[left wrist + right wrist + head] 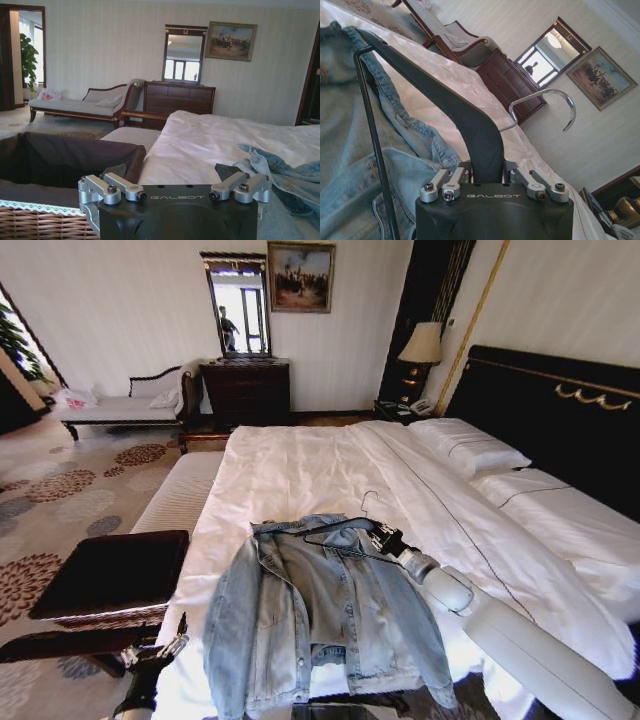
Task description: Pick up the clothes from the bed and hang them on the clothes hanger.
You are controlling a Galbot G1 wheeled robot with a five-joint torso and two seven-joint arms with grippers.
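"GALBOT" lettering on right pincer (487,172)

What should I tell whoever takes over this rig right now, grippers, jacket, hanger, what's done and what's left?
Right gripper: shut on the black clothes hanger at its shoulder, holding it at the collar of the denim jacket.
Left gripper: open, low beside the bed's near left corner, holding nothing.
Jacket: lying spread on the white bed near the foot edge, front partly open.
Done: hanger picked up and brought to the collar, one end is over the jacket, not tucked in yet.
Left: work the hanger fully into both shoulders, lift the jacket off the bed.
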